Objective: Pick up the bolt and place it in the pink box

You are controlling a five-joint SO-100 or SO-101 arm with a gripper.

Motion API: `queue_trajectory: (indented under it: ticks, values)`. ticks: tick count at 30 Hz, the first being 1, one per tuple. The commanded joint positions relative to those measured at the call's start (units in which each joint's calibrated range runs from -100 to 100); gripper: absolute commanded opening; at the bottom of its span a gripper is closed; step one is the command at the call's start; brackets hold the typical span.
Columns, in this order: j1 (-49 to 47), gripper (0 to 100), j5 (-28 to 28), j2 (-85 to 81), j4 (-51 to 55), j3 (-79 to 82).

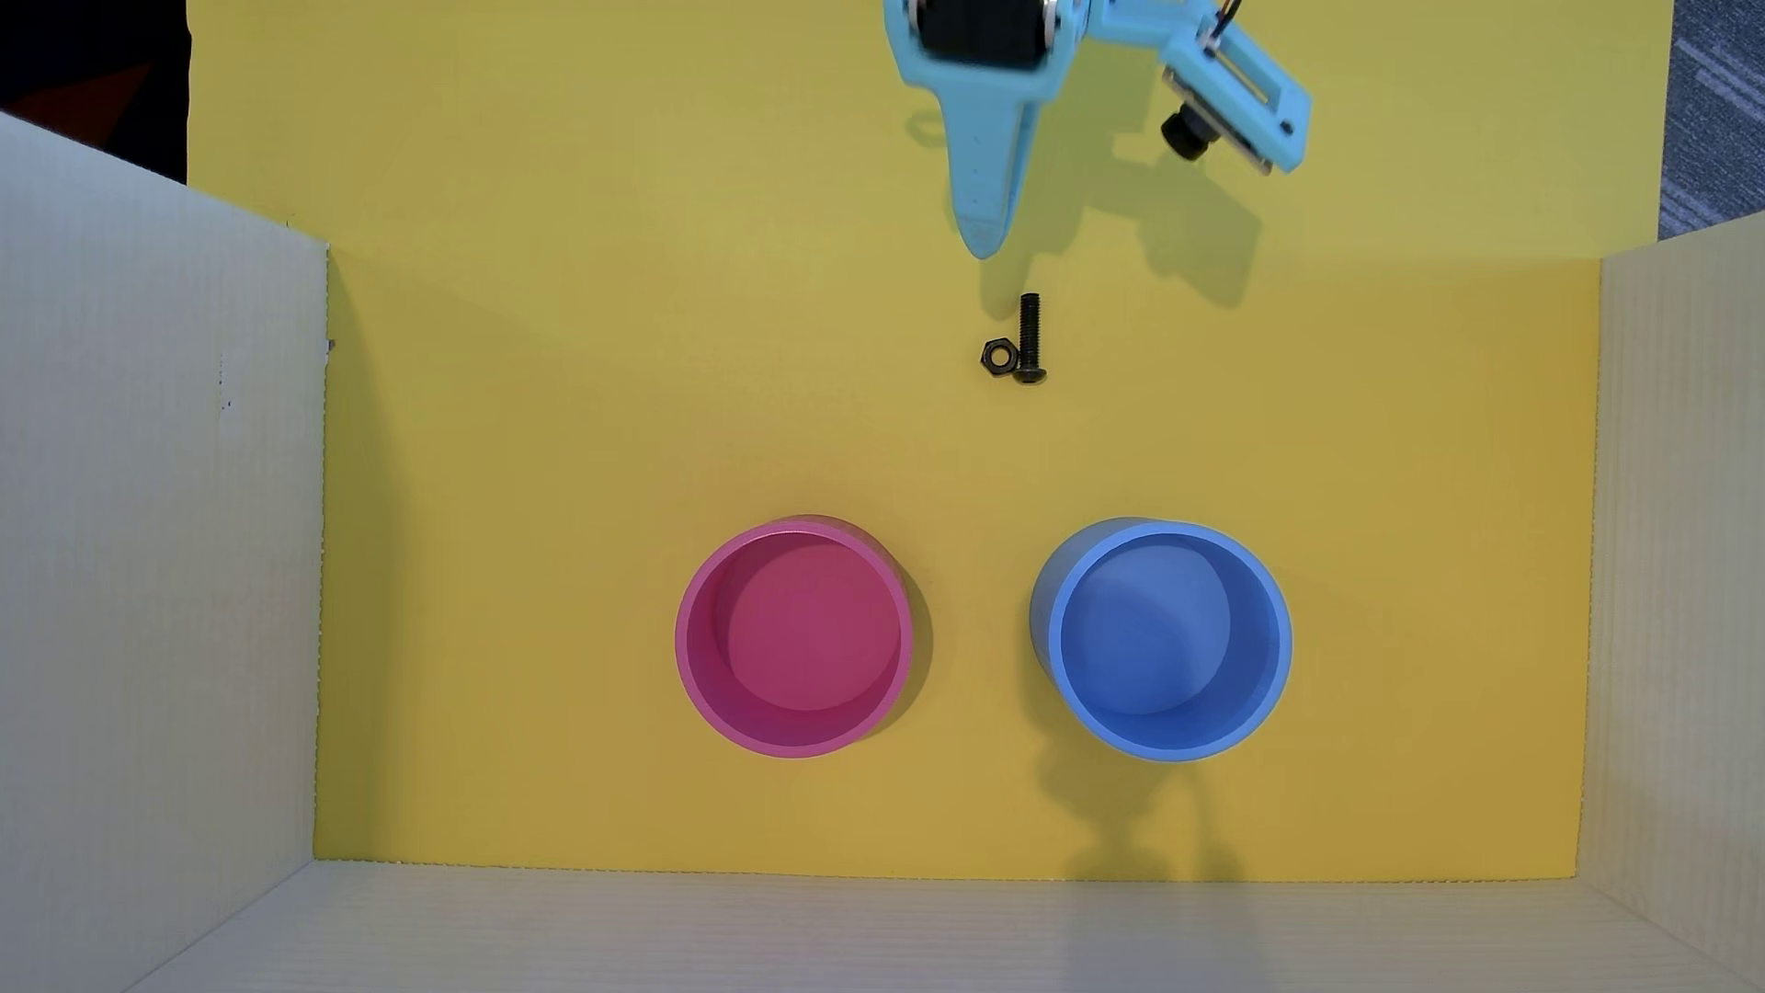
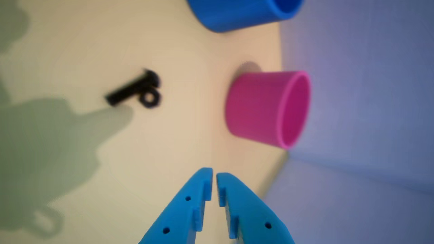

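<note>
- Overhead view, first: we see the bolt (image 1: 1030, 336) lying flat on the yellow floor (image 1: 611, 401), its long axis running from 12 to 6 o'clock, with the threaded shaft end at 12 and the rounded head at 6.
- We find a black hex nut (image 1: 998, 357) touching or just beside the bolt's head, at the head's 9 o'clock.
- Our light-blue gripper (image 1: 984, 243) comes in from the top edge and points toward 6 o'clock; its tip sits near the shaft end, at the bolt's 11 o'clock, apart from it.
- From the wrist view we see the two blue fingers (image 2: 190, 206) nearly together, only a thin slit between the tips (image 2: 214, 176), and nothing held.
- In that wrist view the bolt (image 2: 130, 89) is blurred and lies tilted, head toward 2 o'clock and shaft end toward 8 o'clock, with the nut (image 2: 150, 97) at the head's lower side.
- We see the pink box (image 1: 795, 638) standing upright and empty, well apart from the bolt, at the bolt's 7 o'clock in the overhead view.
- A blue container (image 1: 1163, 640) stands at the pink box's 3 o'clock, apart from it, also empty.
- White walls (image 1: 153, 535) enclose the yellow floor at 9, 6 and 3 o'clock.
- We can read no writing or brand on anything.
</note>
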Motion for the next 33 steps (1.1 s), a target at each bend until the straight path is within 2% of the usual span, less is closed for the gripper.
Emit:
queue_trajectory:
  ticks: [1, 5, 7, 10, 16, 20, 25, 33]
  values:
    - [3.95, 1, 0.83, -0.18, -3.43, -3.95]
    - [9.91, 1, 0.56, -0.09, -13.98, -3.13]
    - [11.38, 2, 1.03, -0.09, -15.95, -3.95]
    - [10.72, 2, 4.16, -0.09, -12.26, -3.85]
    - [3.22, 2, 9.58, 0.24, -6.52, -2.14]
    - [3.29, 2, 13.12, 3.02, -2.40, -1.05]
    - [3.36, 2, 13.12, 13.63, -0.85, -5.57]
    - [2.70, 2, 13.54, 36.44, 1.12, -22.85]
